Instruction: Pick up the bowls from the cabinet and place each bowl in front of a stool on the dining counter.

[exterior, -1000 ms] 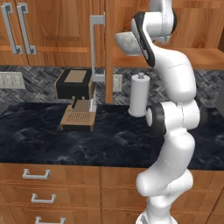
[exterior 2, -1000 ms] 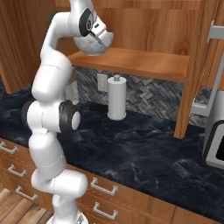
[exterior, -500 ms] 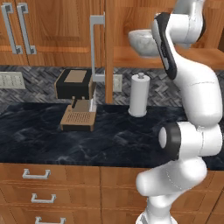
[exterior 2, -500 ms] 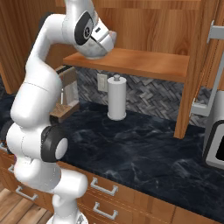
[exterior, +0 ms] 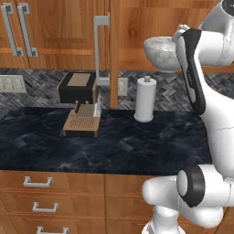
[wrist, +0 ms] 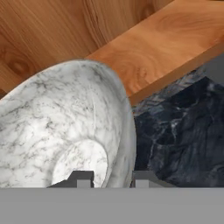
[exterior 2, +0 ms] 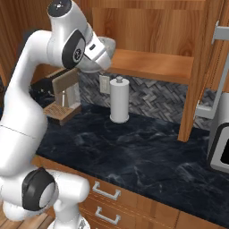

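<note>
The speckled grey-white bowl (wrist: 65, 131) is pinched at its rim by my gripper (wrist: 111, 180), one fingertip inside it and one outside. It hangs tilted in the air just in front of the cabinet's wooden shelf (wrist: 166, 43). From the left base the bowl (exterior: 161, 52) shows to the left of my hand, with the gripper (exterior: 179, 33) at its right rim. The right base view has the bowl (exterior 2: 107, 44) beside the shelf (exterior 2: 152, 62). The stool and the dining counter are out of view.
The open cabinet door with its silver bar handle (exterior: 98, 50) juts out left of the bowl. Below stand a paper towel roll (exterior: 145, 98) and a coffee machine (exterior: 77, 89) on the black drawer-fronted counter (exterior: 114, 146). A grey appliance (exterior 2: 221, 147) sits at far right.
The arm has swung its elbow to the right. The held bowl has drifted right and slightly down, out from the shelf. The base has not moved.
</note>
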Motion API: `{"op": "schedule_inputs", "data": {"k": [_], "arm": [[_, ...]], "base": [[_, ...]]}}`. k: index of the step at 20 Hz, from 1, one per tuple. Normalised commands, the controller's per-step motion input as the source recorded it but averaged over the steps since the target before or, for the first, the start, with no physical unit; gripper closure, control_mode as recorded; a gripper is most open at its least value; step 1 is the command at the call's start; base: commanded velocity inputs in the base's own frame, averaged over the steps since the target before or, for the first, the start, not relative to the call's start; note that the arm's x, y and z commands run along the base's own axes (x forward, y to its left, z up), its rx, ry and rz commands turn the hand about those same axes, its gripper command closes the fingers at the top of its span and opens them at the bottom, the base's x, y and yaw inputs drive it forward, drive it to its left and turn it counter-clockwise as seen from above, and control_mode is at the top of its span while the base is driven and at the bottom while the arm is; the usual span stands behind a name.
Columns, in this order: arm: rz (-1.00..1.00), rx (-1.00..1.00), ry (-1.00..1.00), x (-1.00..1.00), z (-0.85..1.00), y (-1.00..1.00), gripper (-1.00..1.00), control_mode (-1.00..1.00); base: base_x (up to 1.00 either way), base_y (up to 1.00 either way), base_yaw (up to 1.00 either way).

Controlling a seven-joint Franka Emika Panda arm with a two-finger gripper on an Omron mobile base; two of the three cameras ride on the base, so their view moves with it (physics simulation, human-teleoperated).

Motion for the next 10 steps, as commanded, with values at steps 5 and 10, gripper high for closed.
{"op": "schedule_inputs", "data": {"k": [5, 10], "arm": [[0.0, 0.0, 0.0, -1.0, 0.0, 0.0, 1.0, -1.0], [0.0, 0.0, 0.0, -0.38, 0.0, 0.0, 1.0, 1.0]], "base": [[0.0, 0.0, 0.0], [-0.53, 0.0, 0.0]]}}
